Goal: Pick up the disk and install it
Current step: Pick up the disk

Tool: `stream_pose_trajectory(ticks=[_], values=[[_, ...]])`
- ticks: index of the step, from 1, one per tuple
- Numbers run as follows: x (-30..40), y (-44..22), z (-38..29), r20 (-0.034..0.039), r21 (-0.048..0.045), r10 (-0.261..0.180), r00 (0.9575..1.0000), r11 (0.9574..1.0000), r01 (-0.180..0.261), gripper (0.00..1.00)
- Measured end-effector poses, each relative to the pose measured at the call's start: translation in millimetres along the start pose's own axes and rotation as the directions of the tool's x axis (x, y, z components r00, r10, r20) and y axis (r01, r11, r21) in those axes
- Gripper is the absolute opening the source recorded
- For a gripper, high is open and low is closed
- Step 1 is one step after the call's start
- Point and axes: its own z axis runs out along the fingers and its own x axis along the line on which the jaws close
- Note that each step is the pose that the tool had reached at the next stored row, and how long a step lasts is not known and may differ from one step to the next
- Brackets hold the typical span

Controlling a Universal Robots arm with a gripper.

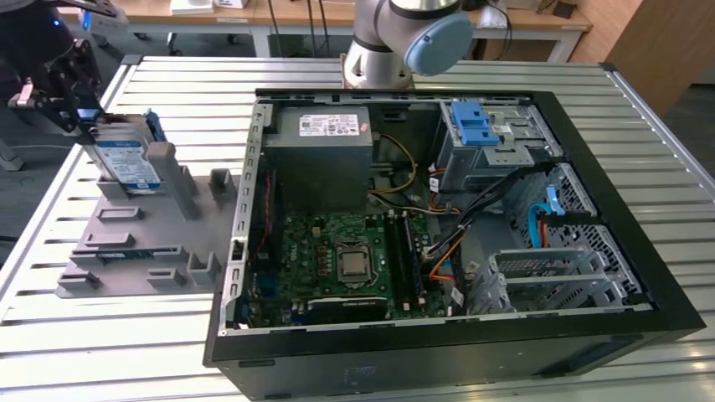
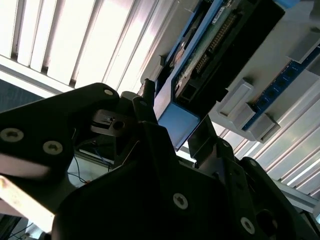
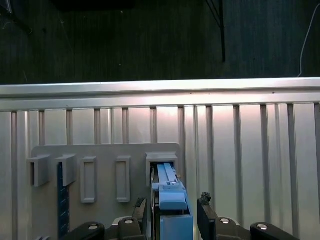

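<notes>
Slatted aluminium tabletop (image 1: 112, 352), open computer case (image 1: 447, 347) at its middle, wooden desks (image 1: 301, 12) beyond the far edge. The disk (image 1: 123, 163) stands upright in a grey holder (image 1: 123, 243) by the tabletop's edge on the exterior view's left. The gripper (image 3: 172, 210) is spread astride its top end.

The exterior view is evenly bright, lit from overhead. The table (image 1: 112, 352) under my pincer (image 1: 84, 117) shines pale, while the inside of the computer case (image 1: 447, 356), well off to one side of it, sits in soft shadow. In the second wrist view my pincer (image 2: 175, 120) is a near-black silhouette, and the table (image 2: 75, 40) behind it glares almost white. In the first wrist view, a bright band of glare crosses the table (image 3: 240, 100) ahead of my pincer (image 3: 173, 204), and the floor (image 3: 150, 40) beyond is dim.
</notes>
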Motion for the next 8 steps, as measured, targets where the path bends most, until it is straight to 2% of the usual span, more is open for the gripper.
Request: stream_pose_trajectory(ticks=[8], values=[[0.1, -0.1, 5.8, -0.0034, 0.0001, 0.000, 1.0000, 1.0000, 0.000, 0.52]])
